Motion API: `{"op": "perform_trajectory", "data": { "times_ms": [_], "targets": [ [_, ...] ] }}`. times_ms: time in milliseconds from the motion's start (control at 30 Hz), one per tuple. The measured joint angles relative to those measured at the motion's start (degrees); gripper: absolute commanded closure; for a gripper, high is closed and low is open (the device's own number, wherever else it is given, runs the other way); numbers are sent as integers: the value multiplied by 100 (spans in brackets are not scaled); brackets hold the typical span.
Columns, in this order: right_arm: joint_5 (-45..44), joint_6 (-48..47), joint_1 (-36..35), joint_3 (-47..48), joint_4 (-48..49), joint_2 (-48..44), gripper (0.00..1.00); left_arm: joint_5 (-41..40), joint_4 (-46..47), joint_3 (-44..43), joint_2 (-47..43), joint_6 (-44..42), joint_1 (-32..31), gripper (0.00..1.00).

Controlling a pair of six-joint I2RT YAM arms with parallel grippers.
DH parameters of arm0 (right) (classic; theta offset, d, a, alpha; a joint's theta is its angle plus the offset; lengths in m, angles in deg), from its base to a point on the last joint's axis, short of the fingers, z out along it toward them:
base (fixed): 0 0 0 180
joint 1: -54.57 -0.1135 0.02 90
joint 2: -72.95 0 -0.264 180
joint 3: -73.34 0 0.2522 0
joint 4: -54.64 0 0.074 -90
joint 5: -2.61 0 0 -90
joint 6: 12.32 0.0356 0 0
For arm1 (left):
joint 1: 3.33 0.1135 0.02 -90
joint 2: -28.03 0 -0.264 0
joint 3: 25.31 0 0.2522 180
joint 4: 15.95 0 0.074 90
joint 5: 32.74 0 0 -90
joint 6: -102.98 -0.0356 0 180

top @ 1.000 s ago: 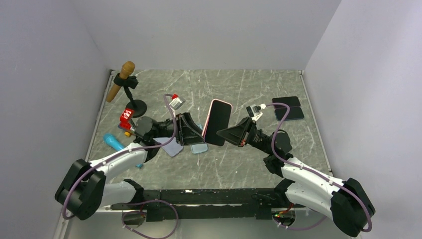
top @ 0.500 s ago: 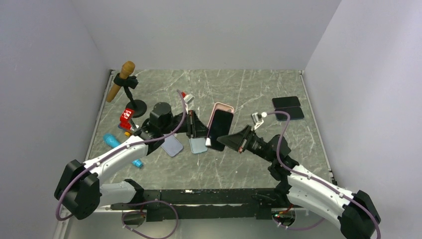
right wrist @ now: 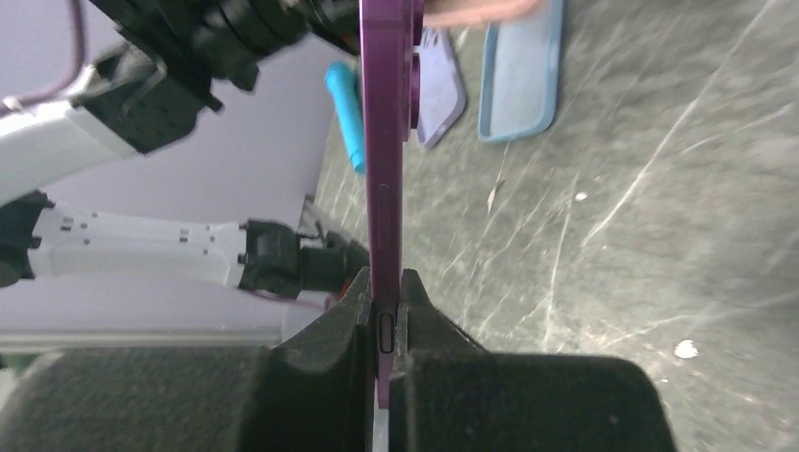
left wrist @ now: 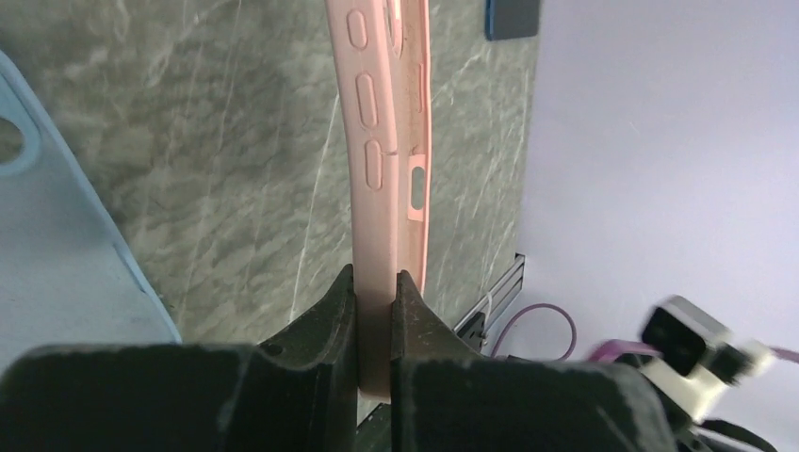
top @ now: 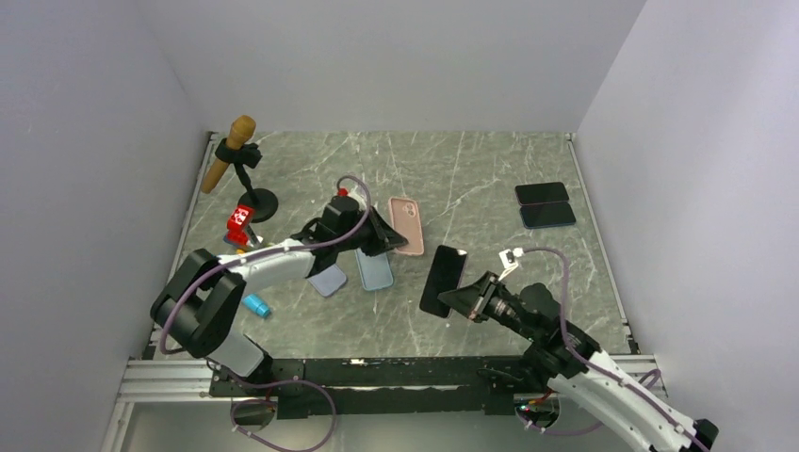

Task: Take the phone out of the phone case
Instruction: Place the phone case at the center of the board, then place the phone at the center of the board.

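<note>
The fingers (left wrist: 330, 320) of the left gripper (left wrist: 375, 294) are pressed together on the thin rim of the pink phone case (left wrist: 375, 160), which stands edge-on up the middle of the left wrist view, its button bumps and port cut-out showing and nothing visible inside it. In the right wrist view the right gripper (right wrist: 384, 294) is likewise clamped, here on the edge of the purple-sided phone (right wrist: 384, 141), which rises bare toward the top of that frame. From above, the phone hangs tilted in the lower middle of the picture, while the case sits at the centre, above and to the left of it, well apart, its camera hole open. The separation therefore looks done: the phone is out of the case, each held by its own arm. What seems left is only to set both down on the marbled table (top: 490, 169) and let go. Whether the case already touches the table cannot be told. A blue case (top: 375, 271) and a lavender case (top: 328, 280) lie just left of centre, and two dark phones (top: 544, 203) rest at the upper right.
</note>
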Motion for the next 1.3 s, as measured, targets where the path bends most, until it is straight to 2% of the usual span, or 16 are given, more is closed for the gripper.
{"op": "perform_trajectory", "data": {
  "times_ms": [167,333,400,467,567,633,700,800,1000,1133,1300],
  "targets": [
    [-850,-262,4,723,-1362,-697,100,-293,219,-17,516,525,-393,100],
    [-1139,-315,4,946,-1947,-1027,100,-431,424,-308,1261,951,-579,100],
    [-1211,-313,4,975,-2124,-1073,100,-490,529,-337,1449,1036,-581,96],
    [-1248,-310,4,979,-2277,-1093,100,-542,588,-337,1541,1058,-584,84],
    [-1248,-299,4,979,-2363,-1091,100,-634,695,-315,1589,1106,-579,57],
    [-1248,-299,4,979,-2365,-1067,100,-647,745,-299,1589,1152,-579,48],
    [-1252,-297,4,979,-2371,-1014,100,-614,798,-284,1591,1182,-579,33],
    [-1290,-278,4,979,-2413,-962,100,-555,984,-184,1567,1158,-577,21],
    [-1438,-125,4,946,-2457,-964,100,-529,621,472,728,975,-531,8],
    [-1628,-59,4,931,-2465,-774,100,-511,107,713,-155,769,-476,6],
    [-1991,7,4,907,-2356,35,100,-275,-319,841,-1207,251,-262,8]
  ]
}}
